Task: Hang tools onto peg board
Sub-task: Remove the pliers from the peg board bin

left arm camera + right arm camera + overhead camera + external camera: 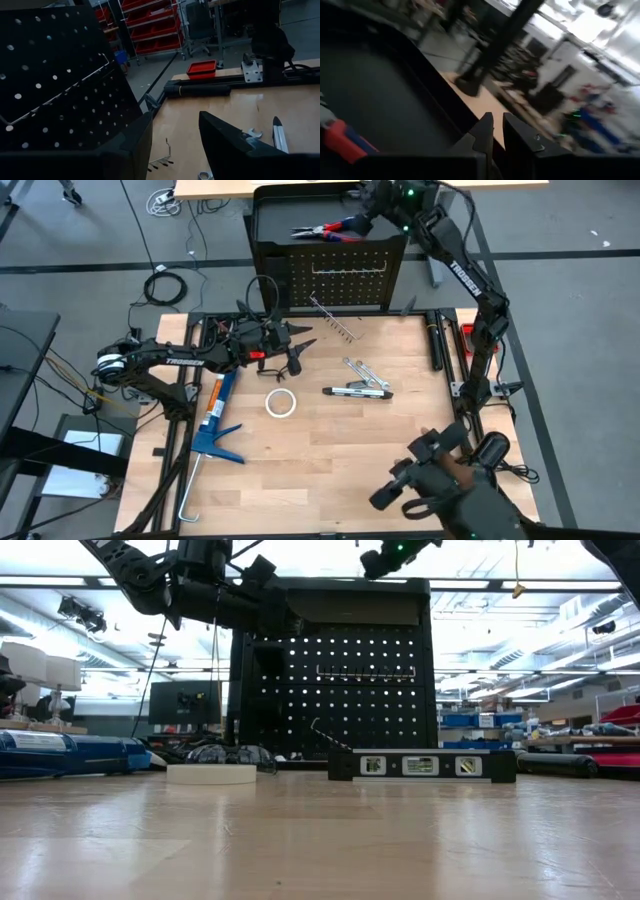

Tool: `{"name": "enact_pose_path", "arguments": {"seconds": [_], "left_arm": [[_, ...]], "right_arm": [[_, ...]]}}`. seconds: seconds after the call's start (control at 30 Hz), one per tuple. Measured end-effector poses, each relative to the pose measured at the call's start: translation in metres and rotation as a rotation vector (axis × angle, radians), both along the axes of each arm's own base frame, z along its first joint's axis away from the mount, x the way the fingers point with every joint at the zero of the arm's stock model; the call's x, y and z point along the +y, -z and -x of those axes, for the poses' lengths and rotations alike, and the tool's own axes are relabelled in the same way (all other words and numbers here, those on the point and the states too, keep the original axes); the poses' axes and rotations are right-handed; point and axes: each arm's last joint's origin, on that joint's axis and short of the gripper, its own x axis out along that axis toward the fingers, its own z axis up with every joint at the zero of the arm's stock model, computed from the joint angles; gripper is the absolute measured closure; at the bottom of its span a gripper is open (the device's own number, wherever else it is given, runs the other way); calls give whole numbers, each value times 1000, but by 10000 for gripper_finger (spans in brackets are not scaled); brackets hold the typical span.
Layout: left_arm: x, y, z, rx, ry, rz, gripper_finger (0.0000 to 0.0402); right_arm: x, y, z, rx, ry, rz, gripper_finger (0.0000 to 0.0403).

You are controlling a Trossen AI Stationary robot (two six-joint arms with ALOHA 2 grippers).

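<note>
My right tool (368, 222) is over the peg board (330, 275) top tray, fingers nearly together with a thin gap, gripping nothing. Pliers (328, 230) lie in the tray beside it. My left tool (290, 352) hangs spread and empty above the bench (330, 470), left of the wrenches (362, 370).

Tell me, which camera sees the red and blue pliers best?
The high view: the pliers lie whole in the peg board's top tray. The right wrist view catches only a blurred handle end. The low and left wrist views miss them.
</note>
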Motion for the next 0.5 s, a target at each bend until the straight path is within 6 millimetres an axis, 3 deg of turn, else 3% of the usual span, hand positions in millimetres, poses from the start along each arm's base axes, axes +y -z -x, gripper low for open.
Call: {"name": "enact_pose_path", "arguments": {"seconds": [0.33, 0.5], "left_arm": [[0, 0, 0, 3, 0, 1, 236], [0, 0, 0, 3, 0, 2, 236]], "right_arm": [[-4, -13, 25, -171, -177, -188, 343], [-9, -8, 38, -173, -285, -319, 337]]}}
